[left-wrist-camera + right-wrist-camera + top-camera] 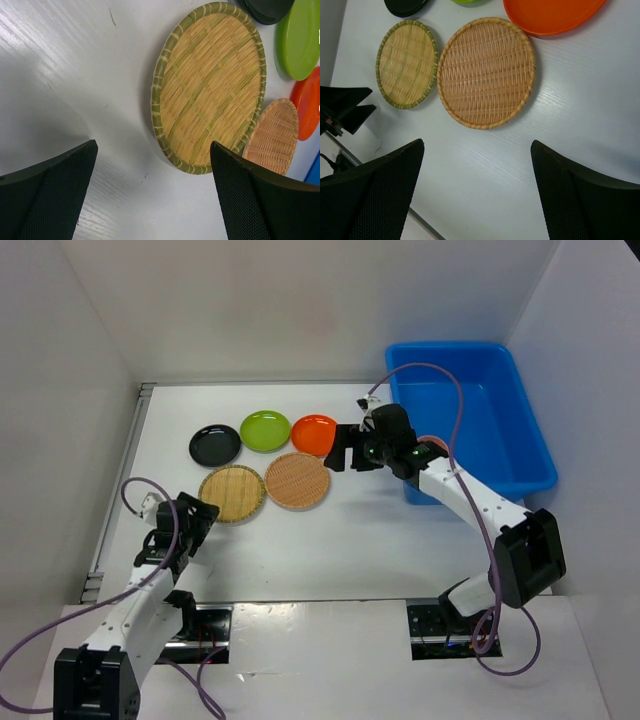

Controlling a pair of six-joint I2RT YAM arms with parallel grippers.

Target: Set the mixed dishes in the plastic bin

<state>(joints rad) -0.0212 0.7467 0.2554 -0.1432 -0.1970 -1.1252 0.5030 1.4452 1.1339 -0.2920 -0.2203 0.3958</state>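
Observation:
A black plate (215, 444), a lime green plate (265, 430) and an orange plate (315, 434) lie in a row. In front of them lie a green-rimmed woven tray (232, 493) and a tan woven tray (297, 480). The blue bin (470, 420) stands at the far right. My right gripper (346, 452) is open and empty, just right of the orange plate. My left gripper (195, 520) is open and empty, near the green-rimmed tray (210, 85). The right wrist view shows the tan tray (487, 72) and the orange plate (550, 15). The cups are out of view.
White walls close in the table at the back and both sides. The table's left edge has a metal rail (120, 490). The right arm (470, 500) reaches across in front of the bin's near left corner.

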